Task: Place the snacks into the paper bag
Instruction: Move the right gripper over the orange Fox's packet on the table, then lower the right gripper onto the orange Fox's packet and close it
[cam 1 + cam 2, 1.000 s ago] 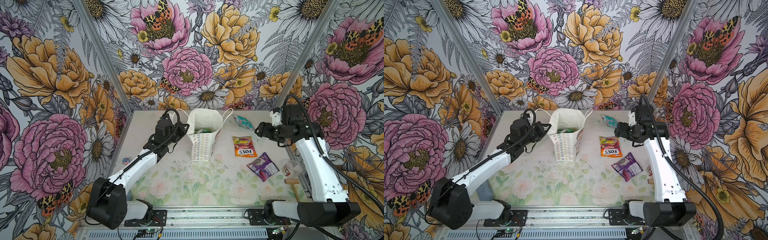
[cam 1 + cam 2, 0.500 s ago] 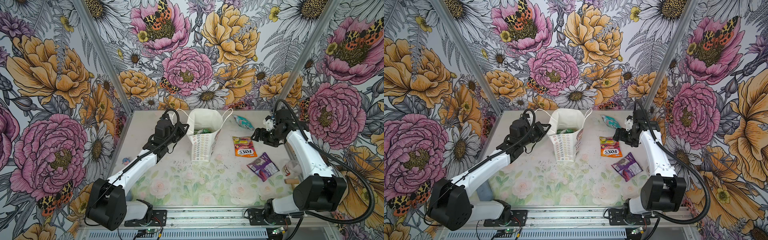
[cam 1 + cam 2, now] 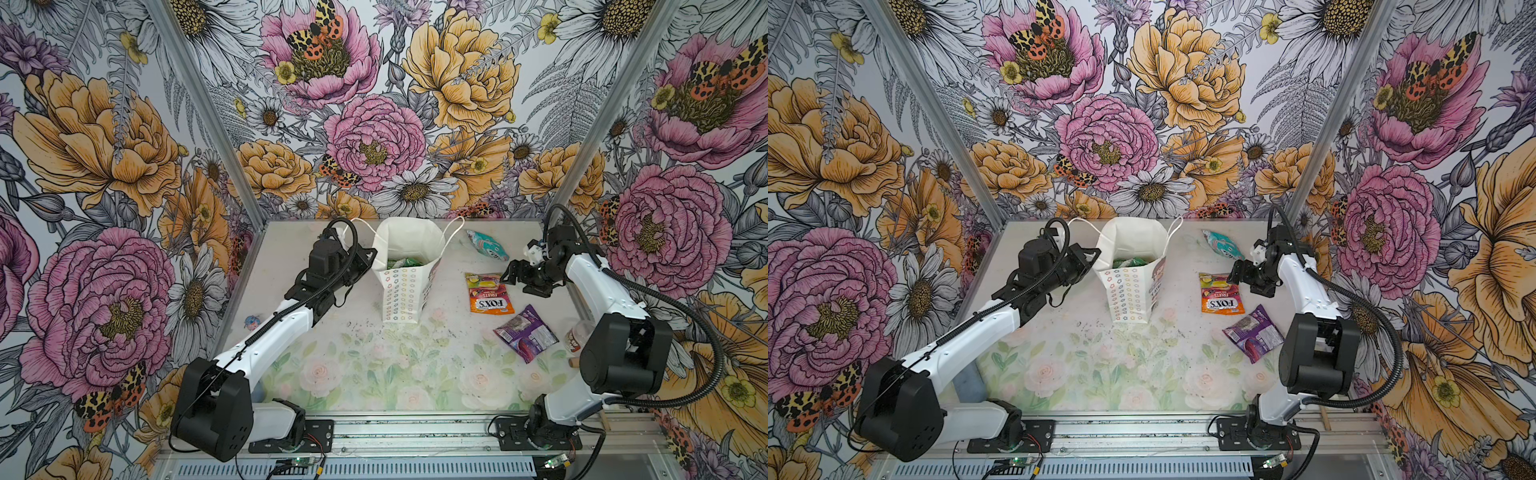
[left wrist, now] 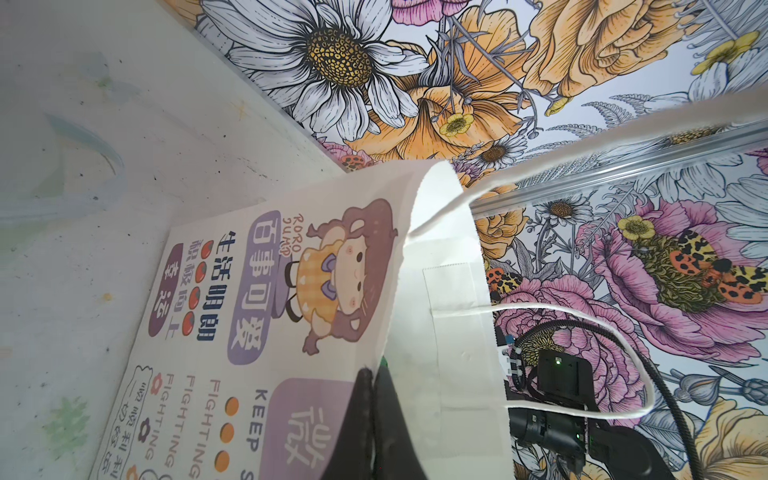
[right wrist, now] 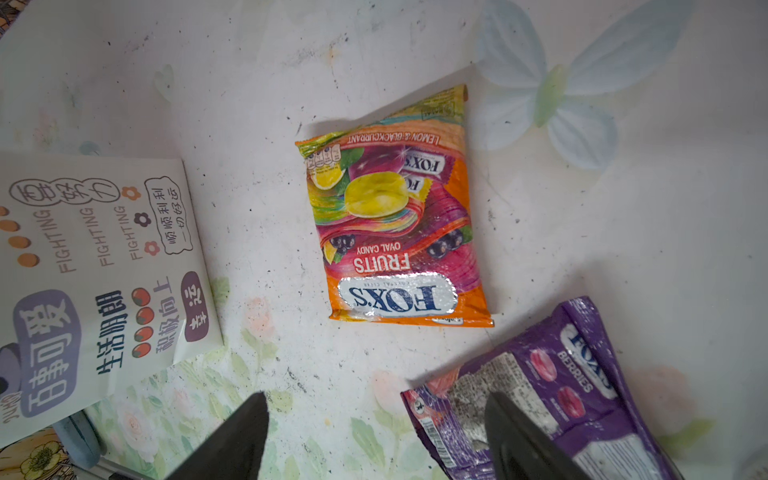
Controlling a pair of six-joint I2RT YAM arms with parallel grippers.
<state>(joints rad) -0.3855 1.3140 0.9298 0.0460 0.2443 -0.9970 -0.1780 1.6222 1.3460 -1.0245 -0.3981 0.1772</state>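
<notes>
So the paper bag stands at the far middle of the table with its mouth open and something green already down inside, probably one of the snacks, though I can't read it from up there. The left gripper is pinched closed on the bag's left rim; in the left wrist view the dark fingertips meet right at the paper edge. The right gripper is spread wide with nothing in it, hovering over the orange FOX'S packet, which lies flat just right of the bag. The purple packet sits nearer and further right, and the teal packet is at the back, behind the orange one. What I'd worry about is that the orange packet is glossy and dead flat, so the fingers could skate over the foil or just shove it along the table. With jaws that wide, they could also clip the purple one. The bag is tall, narrow and held on one side only, so a bump on the way in could tip it or snag a cord handle.
</notes>
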